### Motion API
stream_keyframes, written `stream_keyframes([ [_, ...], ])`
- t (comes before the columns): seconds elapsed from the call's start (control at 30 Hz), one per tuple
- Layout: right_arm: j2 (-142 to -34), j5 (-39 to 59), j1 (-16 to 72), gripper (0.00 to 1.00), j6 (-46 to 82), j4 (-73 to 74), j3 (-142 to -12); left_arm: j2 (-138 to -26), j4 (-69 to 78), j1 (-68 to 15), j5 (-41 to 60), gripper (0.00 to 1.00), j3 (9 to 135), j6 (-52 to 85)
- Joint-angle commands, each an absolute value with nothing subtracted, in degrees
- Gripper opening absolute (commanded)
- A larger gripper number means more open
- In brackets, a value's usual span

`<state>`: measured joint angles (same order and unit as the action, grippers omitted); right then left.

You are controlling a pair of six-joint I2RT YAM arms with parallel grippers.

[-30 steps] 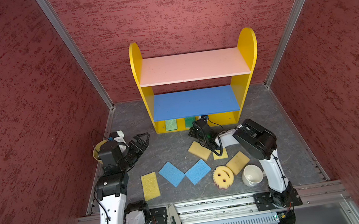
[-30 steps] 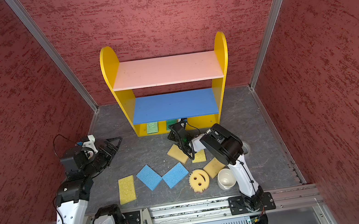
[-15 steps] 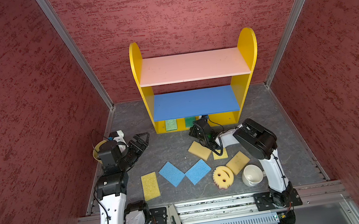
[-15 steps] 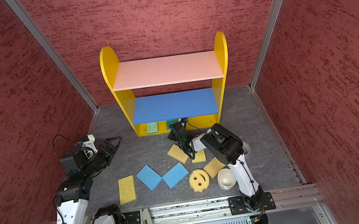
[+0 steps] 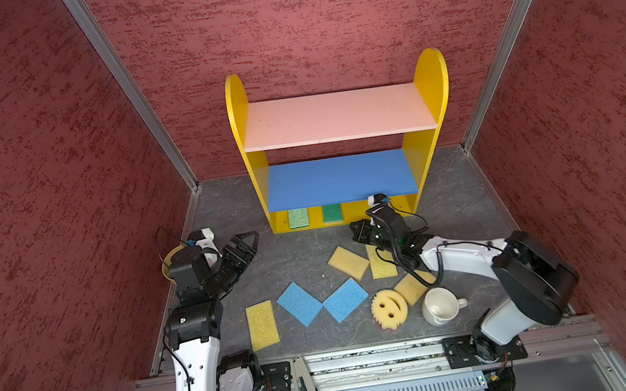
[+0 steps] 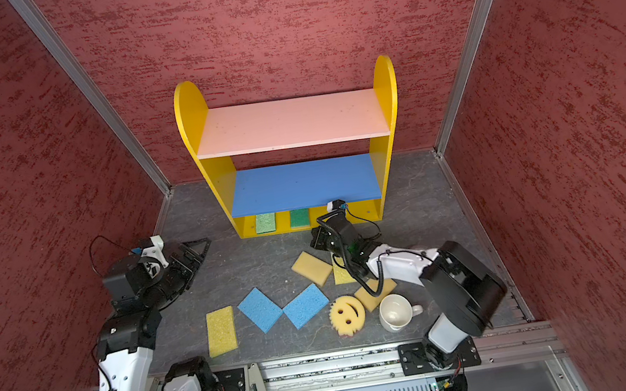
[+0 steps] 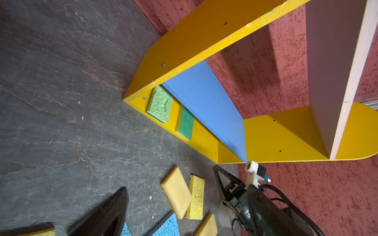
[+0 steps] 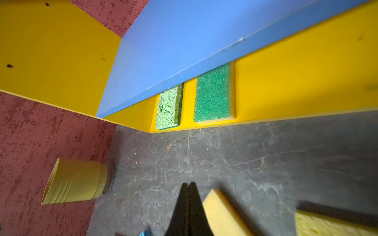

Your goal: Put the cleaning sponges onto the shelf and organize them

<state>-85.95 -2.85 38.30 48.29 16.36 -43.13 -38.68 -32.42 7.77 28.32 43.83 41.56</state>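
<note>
The shelf (image 5: 333, 118) stands at the back wall; two green sponges (image 5: 298, 218) (image 5: 332, 213) lie on its yellow base. Several more sponges lie on the floor in front: tan (image 5: 348, 262), yellow (image 5: 381, 266), two blue (image 5: 299, 303) (image 5: 346, 299), yellow (image 5: 262, 324), a round smiley one (image 5: 389, 308) and a tan one (image 5: 411, 287). My right gripper (image 5: 356, 228) (image 8: 188, 183) is shut and empty, raised over the floor near the tan sponge (image 8: 221, 212). At the left, my left gripper (image 5: 247, 242) hangs open and empty, away from the sponges.
A white mug (image 5: 441, 305) stands beside the smiley sponge, under the right arm. A yellow cup (image 8: 75, 181) sits by the left wall, behind the left arm. Red walls close in on three sides; a metal rail (image 5: 369, 358) runs along the front.
</note>
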Motion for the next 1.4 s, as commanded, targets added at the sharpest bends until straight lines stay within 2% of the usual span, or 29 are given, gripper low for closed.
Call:
stream_keyframes([
  [0.0, -81.0, -8.6, 38.0, 0.06, 45.0, -0.2, -40.7, -38.9, -30.8, 8.4, 29.9, 0.9, 42.5, 42.5],
  [0.2, -75.1, -10.4, 38.0, 0.24, 45.0, -10.3, -38.0, -38.5, -28.4, 8.5, 32.7, 0.9, 40.3, 43.3],
  [0.33, -73.4, -10.7, 37.8, 0.44, 43.3, -16.9, -38.6, -38.5, -27.7, 8.4, 34.7, 0.88, 39.4, 43.1],
  [0.43, -74.4, -8.9, 37.8, 0.52, 40.7, -21.4, -40.5, -38.6, -29.9, 8.4, 34.4, 0.85, 39.8, 42.0],
  [0.7, -73.0, -1.7, 37.8, 0.52, 35.0, -20.4, -42.7, -41.3, -36.2, 7.7, 32.0, 0.85, 40.1, 40.7],
  [0.93, -75.0, 8.0, 40.9, 0.52, 32.0, -17.2, -44.8, -47.5, -36.6, 2.0, 27.2, 0.84, 39.6, 40.7],
  [1.2, -85.2, 9.2, 50.6, 0.53, 28.5, -16.2, -47.4, -52.9, -32.8, -6.6, 22.4, 0.83, 40.1, 43.6],
  [1.37, -90.5, 7.1, 52.8, 0.53, 27.7, -14.5, -47.9, -55.0, -32.5, -8.9, 21.2, 0.83, 41.4, 43.8],
])
